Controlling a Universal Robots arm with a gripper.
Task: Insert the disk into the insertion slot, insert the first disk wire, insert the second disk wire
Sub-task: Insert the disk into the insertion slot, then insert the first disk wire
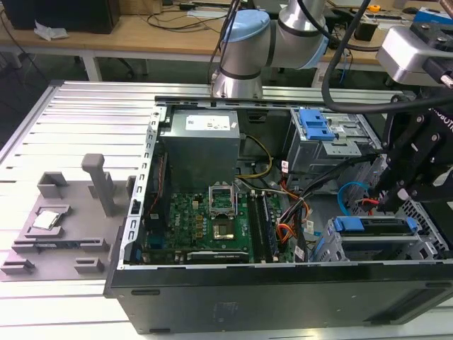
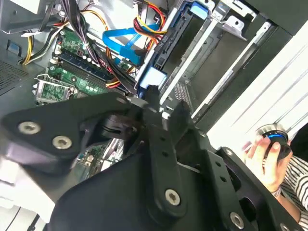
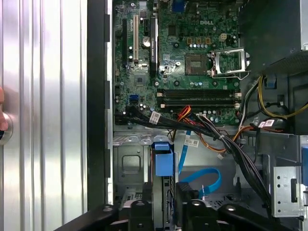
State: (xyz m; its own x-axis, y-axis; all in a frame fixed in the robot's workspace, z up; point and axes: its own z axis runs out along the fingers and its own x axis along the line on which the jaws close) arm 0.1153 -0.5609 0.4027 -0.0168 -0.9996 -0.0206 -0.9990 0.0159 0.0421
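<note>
Cannot tell hold of gripper (image 3: 167,208) on disk (image 3: 162,161); pushed askew into insertion slot (image 1: 375,248), could jam or pinch blue cable (image 3: 182,154).

table (image 1: 85,113): ribbed bare aluminium, kinda satin sheen | case (image 1: 283,301): matt black panel outside, dull grey steel inside | insertion slot (image 1: 375,249): thin silver sheet metal, perforated | disk (image 1: 371,227): carrier is bright blue smooth plastic | gripper (image 2: 162,103): matt black, shiny screw heads | fixture (image 1: 64,227): flat grey matt plastic
</note>
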